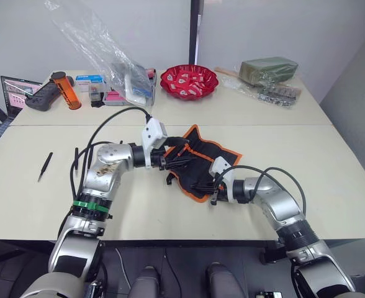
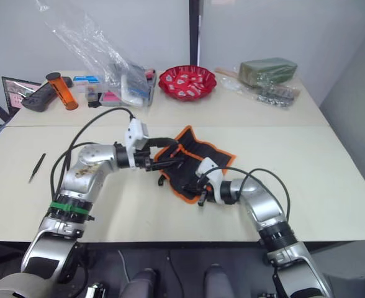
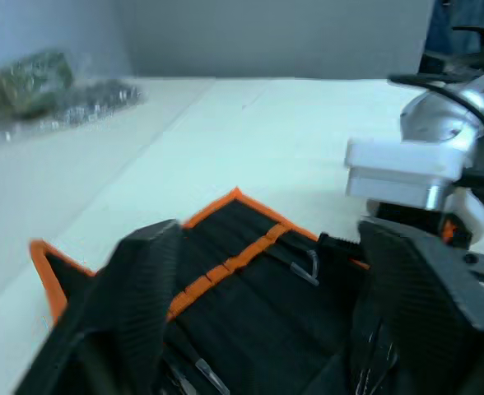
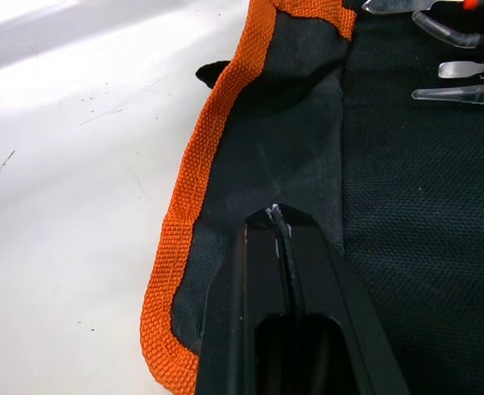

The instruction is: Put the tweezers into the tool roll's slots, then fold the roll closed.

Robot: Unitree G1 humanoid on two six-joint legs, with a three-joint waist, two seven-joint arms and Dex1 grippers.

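Observation:
The tool roll (image 1: 202, 162) lies open in the middle of the table, black with orange trim, its orange-edged slots (image 3: 225, 267) facing up. Several tweezers (image 3: 194, 372) sit in it, and their capped tips (image 4: 456, 93) show in the right wrist view. At least two loose pairs of tweezers (image 1: 45, 166) lie on the left of the table. My left gripper (image 1: 170, 159) hovers open over the roll's left part, its fingers (image 3: 139, 288) spread wide. At the roll's near edge my right gripper (image 1: 215, 194) is shut, its fingertips (image 4: 276, 218) pinching the black fabric just inside the orange border (image 4: 188, 214).
Along the back of the table stand a red bowl (image 1: 189, 82), a clear plastic bag (image 1: 108, 56), an orange bottle (image 1: 66, 90), small boxes (image 1: 90, 81) and a green wrapped package (image 1: 268, 68). A dark device (image 1: 15, 92) sits at the far left edge.

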